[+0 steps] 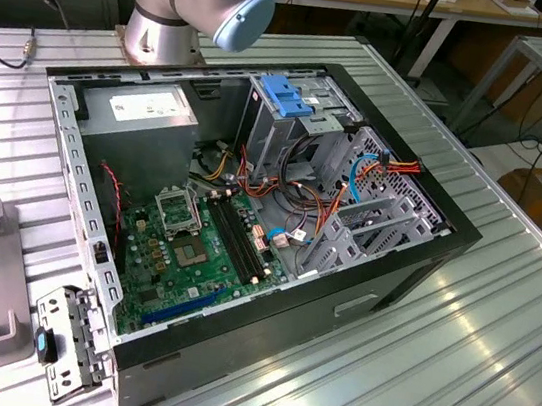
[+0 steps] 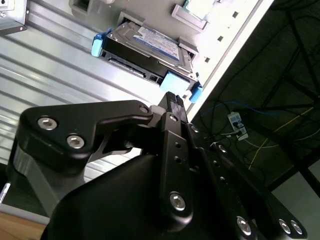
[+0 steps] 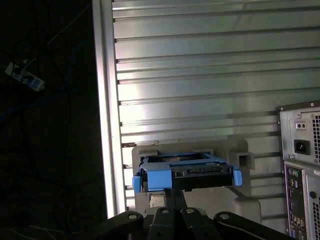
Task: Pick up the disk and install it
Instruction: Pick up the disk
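Observation:
The disk is a flat silver drive with a white and blue label and blue plastic rails. It rests in a pale grey holder on the ribbed metal table, close to the table's edge. In the first wrist view the disk faces me end-on, with a blue tab on its front. My gripper is shut, its black fingers pressed together with nothing between them. In the first wrist view the gripper ends just short of the disk's front edge, beside the blue tab. Whether it touches cannot be told.
The open computer case lies on the table, with its motherboard, a grey power-supply box and a drive cage under a blue latch plate. The case's rear panel stands near the holder. Beyond the table's edge, cables lie on the dark floor.

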You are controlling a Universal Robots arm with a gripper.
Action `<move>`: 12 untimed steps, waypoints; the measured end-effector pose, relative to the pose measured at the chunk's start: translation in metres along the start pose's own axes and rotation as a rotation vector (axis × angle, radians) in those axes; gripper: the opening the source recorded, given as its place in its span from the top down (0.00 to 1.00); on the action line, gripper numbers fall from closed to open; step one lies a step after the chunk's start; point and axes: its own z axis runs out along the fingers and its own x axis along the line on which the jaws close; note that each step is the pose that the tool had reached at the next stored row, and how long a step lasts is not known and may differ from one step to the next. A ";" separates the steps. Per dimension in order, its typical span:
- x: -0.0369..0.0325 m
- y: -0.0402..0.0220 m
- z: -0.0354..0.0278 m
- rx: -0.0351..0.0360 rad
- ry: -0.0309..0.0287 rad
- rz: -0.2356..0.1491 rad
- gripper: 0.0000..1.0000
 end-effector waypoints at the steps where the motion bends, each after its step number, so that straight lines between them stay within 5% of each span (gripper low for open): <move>1: 0.0000 0.0000 0.0000 0.0000 -0.0001 0.000 0.89; 5: 0.0000 0.0000 0.0000 -0.0002 0.0000 -0.006 0.89; 12: 0.0000 0.0000 0.0000 -0.0043 0.0014 -0.160 0.89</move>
